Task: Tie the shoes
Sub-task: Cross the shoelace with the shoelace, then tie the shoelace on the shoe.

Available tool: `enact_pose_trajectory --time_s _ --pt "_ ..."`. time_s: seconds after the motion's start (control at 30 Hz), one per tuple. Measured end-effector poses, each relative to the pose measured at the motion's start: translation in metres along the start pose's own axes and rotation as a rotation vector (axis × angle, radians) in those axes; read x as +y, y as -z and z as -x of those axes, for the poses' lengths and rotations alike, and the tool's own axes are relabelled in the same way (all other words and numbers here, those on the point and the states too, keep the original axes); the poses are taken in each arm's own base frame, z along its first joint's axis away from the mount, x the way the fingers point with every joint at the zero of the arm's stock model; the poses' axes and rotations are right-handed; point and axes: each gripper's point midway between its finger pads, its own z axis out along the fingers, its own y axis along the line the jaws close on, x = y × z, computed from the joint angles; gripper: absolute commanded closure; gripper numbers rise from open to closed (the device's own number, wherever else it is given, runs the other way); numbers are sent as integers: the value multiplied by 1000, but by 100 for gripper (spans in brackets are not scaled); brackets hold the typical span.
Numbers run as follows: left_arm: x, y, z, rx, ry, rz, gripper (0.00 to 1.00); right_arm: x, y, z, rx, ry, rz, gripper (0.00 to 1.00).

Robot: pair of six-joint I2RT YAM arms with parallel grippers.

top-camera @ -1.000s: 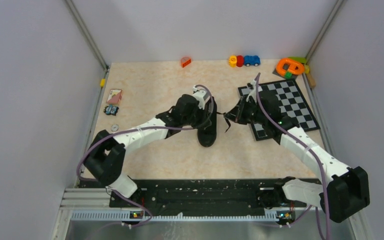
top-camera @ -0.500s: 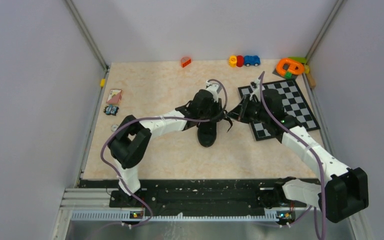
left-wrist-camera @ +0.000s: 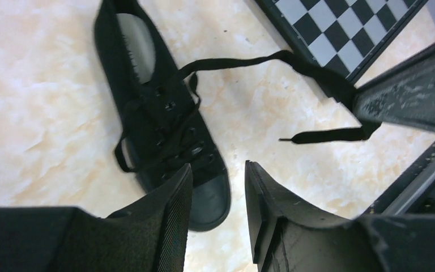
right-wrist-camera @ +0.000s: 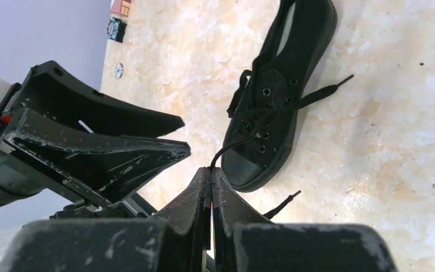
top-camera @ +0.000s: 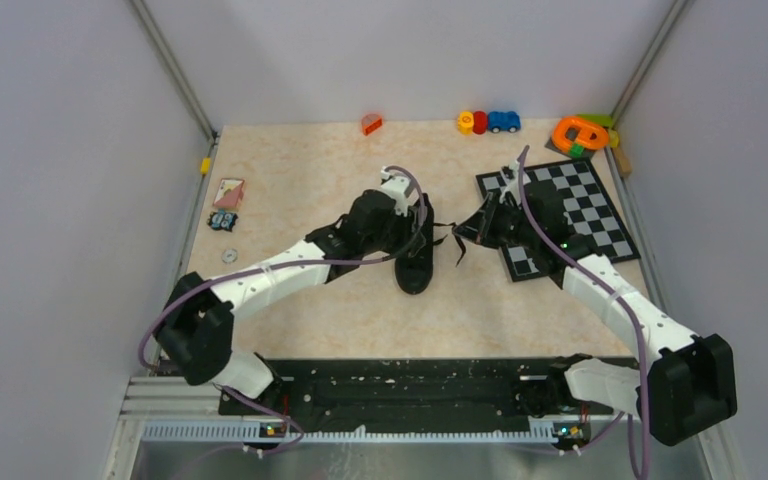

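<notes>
The black sneaker (top-camera: 415, 272) lies on the table's middle, toe toward the front. It also shows in the left wrist view (left-wrist-camera: 164, 130) and the right wrist view (right-wrist-camera: 272, 107). My left gripper (top-camera: 420, 214) hovers over the shoe's middle, open and empty (left-wrist-camera: 218, 167). My right gripper (top-camera: 465, 233) is just right of the shoe, shut on a thin black lace (right-wrist-camera: 243, 133) at its tips (right-wrist-camera: 211, 171). The lace (left-wrist-camera: 243, 59) runs slack from the eyelets to that gripper, and its free end (left-wrist-camera: 323, 135) hangs below. A second lace end (right-wrist-camera: 325, 90) lies loose on the table.
A chessboard (top-camera: 575, 205) lies right of the shoe, partly under my right arm. Small toys line the back edge: an orange brick (top-camera: 371, 124), toy cars (top-camera: 488, 121), an orange ring (top-camera: 580, 132). Cards (top-camera: 228, 192) and a washer (top-camera: 229, 256) lie at the left.
My left arm swung right toward the right gripper, then drew back left; its gripper is over the shoe's middle again. The right gripper has stayed in place, holding the lace.
</notes>
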Motion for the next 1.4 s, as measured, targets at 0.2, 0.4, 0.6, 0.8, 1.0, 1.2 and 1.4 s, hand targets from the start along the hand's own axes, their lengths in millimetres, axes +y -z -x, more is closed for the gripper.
enact_pose_trajectory --time_s 0.2,0.4,0.6,0.8,1.0,1.2,1.4 --pt "27 20 -5 -14 -86 63 54 8 0 1 4 8 41 100" --pt "63 11 -32 77 -162 49 54 9 -7 -9 42 -3 85 100" --pt "87 -5 -44 160 -218 10 52 5 -8 -18 65 -10 87 100" --pt "87 -17 -46 203 -296 -89 42 6 -8 -19 69 -6 92 100" --pt "87 -19 -50 184 -402 -136 47 5 -8 -19 70 1 91 100" --pt "86 -19 -52 198 -506 -185 58 2 -11 -22 85 -6 85 100" --pt "82 -27 -48 222 -545 -225 62 1 -12 -23 88 -8 83 100"
